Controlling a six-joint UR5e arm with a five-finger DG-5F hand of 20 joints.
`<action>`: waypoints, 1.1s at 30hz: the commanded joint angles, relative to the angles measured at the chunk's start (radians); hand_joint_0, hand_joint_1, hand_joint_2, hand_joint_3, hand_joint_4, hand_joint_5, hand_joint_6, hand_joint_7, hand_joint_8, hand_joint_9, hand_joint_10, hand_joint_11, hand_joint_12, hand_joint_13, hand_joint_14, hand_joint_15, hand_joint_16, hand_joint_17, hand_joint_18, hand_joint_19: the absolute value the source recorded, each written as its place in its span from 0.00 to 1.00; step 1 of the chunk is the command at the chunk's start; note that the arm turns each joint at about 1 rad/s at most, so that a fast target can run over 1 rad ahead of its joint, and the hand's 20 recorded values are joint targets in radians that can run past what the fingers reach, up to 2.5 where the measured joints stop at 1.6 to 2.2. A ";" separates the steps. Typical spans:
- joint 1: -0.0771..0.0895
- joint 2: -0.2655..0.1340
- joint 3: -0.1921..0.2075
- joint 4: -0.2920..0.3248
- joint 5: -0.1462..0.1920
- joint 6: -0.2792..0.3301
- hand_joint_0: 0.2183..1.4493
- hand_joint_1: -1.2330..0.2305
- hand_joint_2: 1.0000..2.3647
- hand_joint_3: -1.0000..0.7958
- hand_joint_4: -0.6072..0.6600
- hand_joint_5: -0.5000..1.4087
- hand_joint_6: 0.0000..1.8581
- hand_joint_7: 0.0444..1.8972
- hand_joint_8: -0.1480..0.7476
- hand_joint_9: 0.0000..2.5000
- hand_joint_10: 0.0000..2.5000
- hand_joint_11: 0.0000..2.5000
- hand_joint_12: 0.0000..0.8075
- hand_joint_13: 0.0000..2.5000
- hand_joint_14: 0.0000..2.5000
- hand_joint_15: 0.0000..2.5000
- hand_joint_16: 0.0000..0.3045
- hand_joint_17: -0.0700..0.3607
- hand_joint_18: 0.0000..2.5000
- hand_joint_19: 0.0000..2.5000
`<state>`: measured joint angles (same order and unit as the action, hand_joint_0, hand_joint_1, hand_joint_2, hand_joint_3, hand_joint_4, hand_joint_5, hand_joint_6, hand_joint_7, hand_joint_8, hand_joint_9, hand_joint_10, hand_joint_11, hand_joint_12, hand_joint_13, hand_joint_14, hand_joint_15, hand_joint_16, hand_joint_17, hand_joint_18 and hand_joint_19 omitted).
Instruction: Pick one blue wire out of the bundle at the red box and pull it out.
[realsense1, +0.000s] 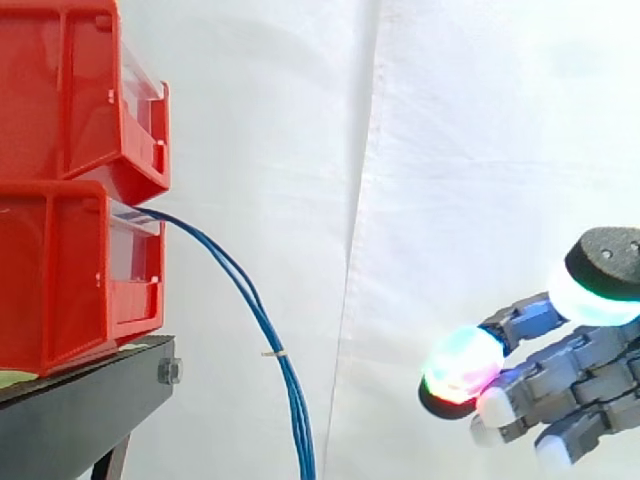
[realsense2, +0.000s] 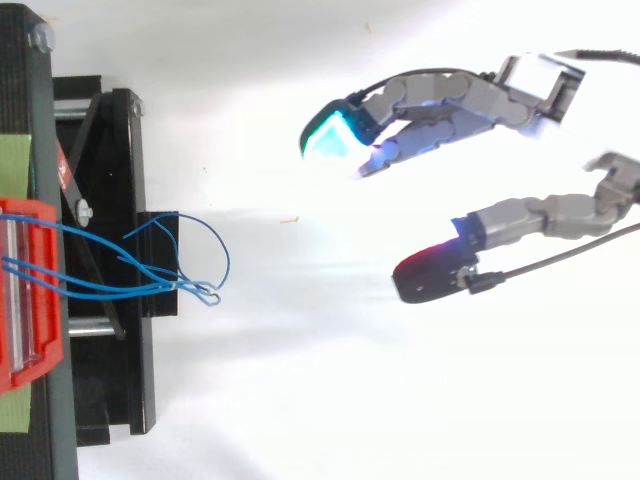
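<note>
Blue wire bundle (realsense1: 293, 400) at seven o'clock in the side view: trails from the lower red box (realsense1: 60, 270), hangs down past the black stand (realsense1: 90, 400). At four o'clock, well apart from it, hand (realsense1: 580, 390) with fingers spread, clasping nothing. Seemingly no wire picked yet; left to do: reach in, pinch one, pull out.

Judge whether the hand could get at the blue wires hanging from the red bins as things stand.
Probably yes. The hand, fingers open, faces the blue wires across open space; nothing stands between them in either view, and the wires hang out from the red bins.
</note>
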<state>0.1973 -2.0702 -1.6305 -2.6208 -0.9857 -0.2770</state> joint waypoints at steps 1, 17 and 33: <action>0.004 -0.042 0.041 0.027 0.007 -0.021 0.18 0.29 0.00 0.28 0.63 0.17 0.27 0.39 0.41 0.20 0.00 0.06 0.48 0.11 0.00 0.08 0.22 0.51 0.12 0.24; 0.011 -0.199 0.245 0.018 0.006 -0.033 0.21 0.28 0.00 0.28 0.63 0.18 0.27 0.41 0.40 0.22 0.00 0.09 0.46 0.12 0.00 0.09 0.21 0.49 0.13 0.25; 0.022 -0.288 0.330 0.050 -0.028 -0.010 0.25 0.28 0.00 0.28 0.64 0.19 0.27 0.44 0.39 0.25 0.00 0.11 0.45 0.14 0.00 0.10 0.19 0.47 0.14 0.27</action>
<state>0.2190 -2.3541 -1.3064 -2.5484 -1.0072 -0.2984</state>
